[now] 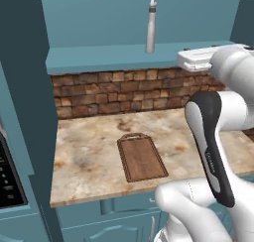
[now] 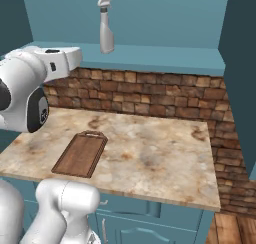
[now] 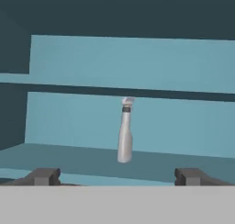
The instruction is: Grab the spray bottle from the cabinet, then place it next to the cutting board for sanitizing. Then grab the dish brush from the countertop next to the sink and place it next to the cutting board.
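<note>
The spray bottle [image 3: 125, 131] stands upright on the teal shelf of the open cabinet [image 1: 124, 57], its long axis vertical, narrow neck and trigger nozzle at the top. In the hand view the nozzle tip points toward that view's right; in the right base view it points left, along the shelf rather than out at the robot. The bottle's base rests on the shelf, set back a little from the front edge, with bare shelf on both sides.

From the gripper [image 3: 117, 176] the bottle lies straight ahead, centred between the two fingertips [image 3: 45, 176] and somewhat above them. The fingers are spread wide, far wider than the bottle's body, and hold nothing. The hand is level with the shelf edge and still apart from the bottle, as the left base view shows with the hand to the right of the bottle and nearer the camera.

As I judge it, the coming move is a straight advance into the cabinet, with a slight rise so the fingers close across the bottle's body below the neck. Since the bottle is tall and slim, a nudge before closing could tip it.

Below the cabinet, the cutting board [image 1: 141, 157] lies flat on the brick-backed marbled counter [image 2: 160, 158], loop handle toward the brick wall [image 2: 150, 95], with bare counter beside it.
</note>
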